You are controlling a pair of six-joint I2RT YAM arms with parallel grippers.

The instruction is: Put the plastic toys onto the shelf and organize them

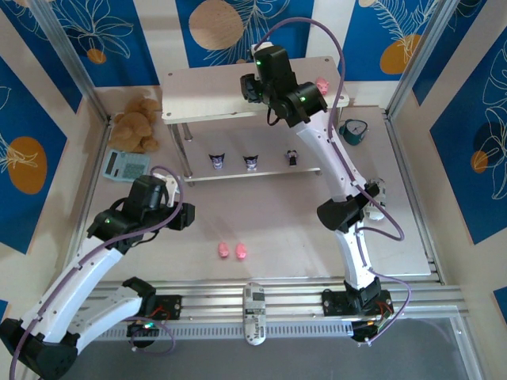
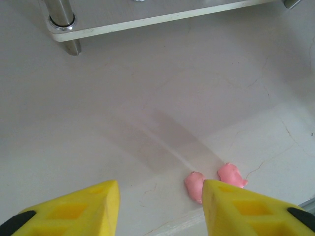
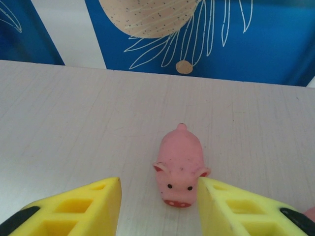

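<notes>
Right jaws open either side of a pink pig [image 3: 179, 167] on the shelf [image 3: 74, 123] top; left jaws open above two pigs [image 2: 195, 186] on the bench [image 2: 147, 98].

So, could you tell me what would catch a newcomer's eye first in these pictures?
Probably the pink pig on the top board of the shelf, facing the wrist camera between the open yellow jaws of the right tool. Next, two more pink pigs lie side by side on the table, just ahead of the open left tool. Three dark white-faced figurines stand in a row on the lower board.
</notes>
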